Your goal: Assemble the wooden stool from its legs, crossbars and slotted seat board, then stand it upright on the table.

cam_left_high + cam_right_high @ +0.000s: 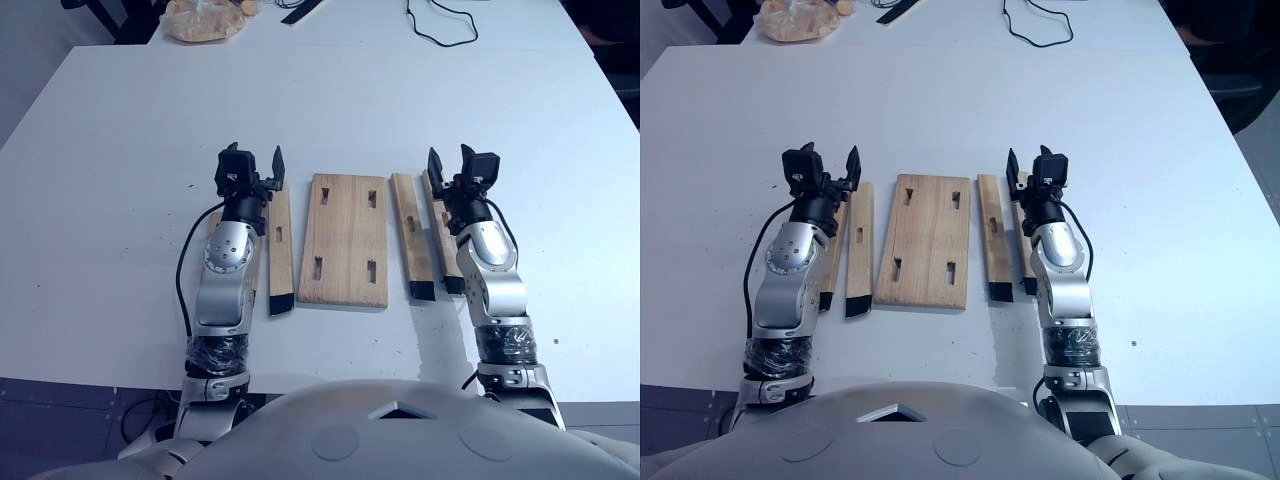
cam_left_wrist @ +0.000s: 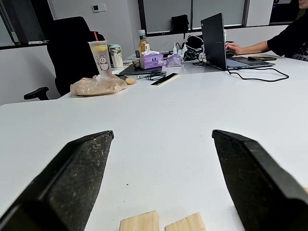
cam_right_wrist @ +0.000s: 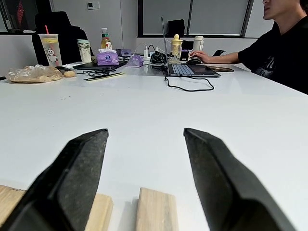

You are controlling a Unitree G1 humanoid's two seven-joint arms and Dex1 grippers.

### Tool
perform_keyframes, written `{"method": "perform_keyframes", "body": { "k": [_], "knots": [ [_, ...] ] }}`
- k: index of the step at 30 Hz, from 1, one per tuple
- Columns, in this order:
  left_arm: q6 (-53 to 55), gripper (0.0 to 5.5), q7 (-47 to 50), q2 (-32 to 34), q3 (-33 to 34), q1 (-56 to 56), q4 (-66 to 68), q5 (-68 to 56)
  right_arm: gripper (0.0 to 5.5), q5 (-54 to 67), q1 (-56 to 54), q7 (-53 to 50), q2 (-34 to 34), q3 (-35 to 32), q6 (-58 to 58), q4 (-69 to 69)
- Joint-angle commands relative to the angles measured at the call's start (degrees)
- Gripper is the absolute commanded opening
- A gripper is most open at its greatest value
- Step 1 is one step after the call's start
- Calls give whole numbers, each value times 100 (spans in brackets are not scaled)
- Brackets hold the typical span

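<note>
The slotted seat board (image 1: 346, 240) lies flat in the middle of the white table (image 1: 120, 130), with four slots in it. Left of it lies a wooden leg (image 1: 280, 245) with a black tip, and another wooden piece (image 1: 213, 225) is mostly hidden under my left arm. Two more legs (image 1: 408, 235) (image 1: 437, 215) lie to the right of the board. My left gripper (image 1: 256, 160) hovers open over the far ends of the left pieces (image 2: 139, 222). The right gripper (image 1: 450, 163) is open above the far end of the outer right leg (image 3: 155, 209). Neither holds anything.
A clear bag of food (image 1: 205, 20) and a black cable (image 1: 440, 25) lie at the table's far edge. Beyond them stand a cup (image 2: 99, 57), bottles and a laptop (image 2: 214, 36) on another desk. Bare table stretches ahead of both grippers.
</note>
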Motion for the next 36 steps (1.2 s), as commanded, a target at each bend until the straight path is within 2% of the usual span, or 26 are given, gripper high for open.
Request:
{"method": "perform_keyframes", "body": {
  "k": [1,10,13,18,21,27,31,36],
  "knots": [
    [99,381,28,8,5,-81,32,26,287,-2,-47,-6,14,-21,14,1],
    [524,381,-155,221,201,295,-441,-130,287,-25,44,-46,43,-6,6,-67],
    [1976,381,-57,338,631,852,-1380,-257,287,-34,207,-92,47,-46,6,-173],
    [3891,381,-429,831,814,1855,-2923,-400,287,-70,589,-192,53,-59,88,-484],
    [4587,381,-719,1265,980,2282,-3293,-467,287,-105,818,-268,72,-67,96,-622],
    [4980,381,-903,1499,917,2494,-3205,-563,287,-172,987,-358,147,1,141,-751],
    [4779,381,-978,1526,871,2499,-2895,-581,287,-170,946,-331,127,1,175,-743],
    [4283,303,-1140,1415,1289,2412,-2222,-827,287,-168,890,-275,77,-3,226,-733]
  ]
}}
